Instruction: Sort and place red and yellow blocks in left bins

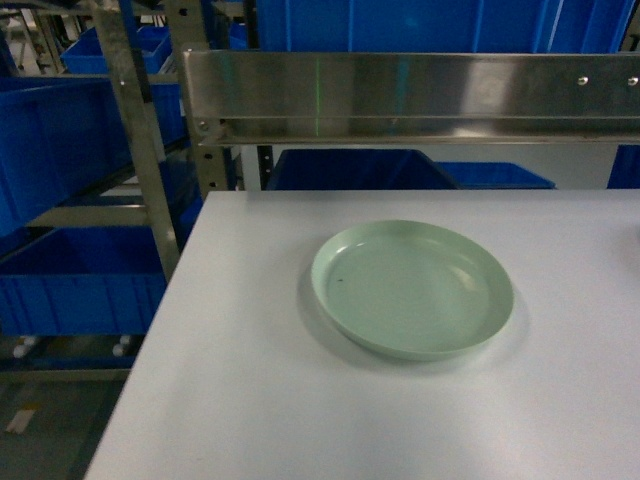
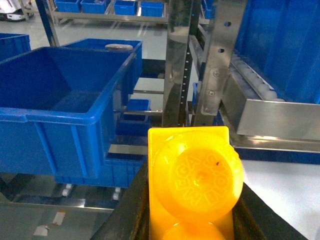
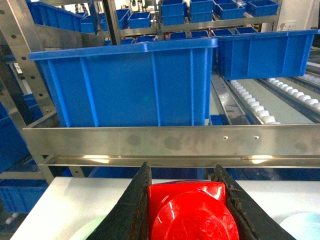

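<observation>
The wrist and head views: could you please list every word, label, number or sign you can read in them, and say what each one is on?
"MEGA": raised letters around the stud of the yellow block, held in the left gripper; the letters after it are too blurred to read.
Red block in the right gripper: faint embossing on the stud, unreadable.
Blue bins, green plate, steel rail: no text visible.

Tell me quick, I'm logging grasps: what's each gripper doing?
Left gripper: closed on the yellow block.
Right gripper: closed on the red block.
</observation>
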